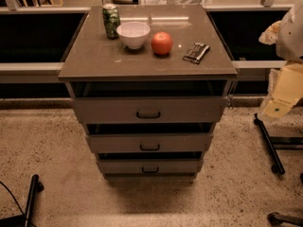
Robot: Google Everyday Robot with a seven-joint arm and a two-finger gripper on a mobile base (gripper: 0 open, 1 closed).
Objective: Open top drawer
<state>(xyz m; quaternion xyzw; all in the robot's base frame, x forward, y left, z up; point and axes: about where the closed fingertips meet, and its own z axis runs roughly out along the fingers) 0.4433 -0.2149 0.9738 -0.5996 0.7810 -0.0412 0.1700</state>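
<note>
The top drawer [148,109] is the widest grey-brown front of the cabinet, just under the tabletop, with a small dark loop handle [148,114] at its centre. A dark gap shows between its upper edge and the tabletop. My gripper [283,92] hangs at the right edge of the view below the white arm [291,30]. It is a pale yellowish shape pointing down, well to the right of the cabinet and touching nothing.
Two narrower drawers [149,143] [150,166] sit below. On the tabletop [94,56] stand a green can [111,20], a white bowl [133,34], a red apple [162,43] and a dark snack packet [196,52]. Black stand legs [267,143] lie on the floor at right, another [31,197] at left.
</note>
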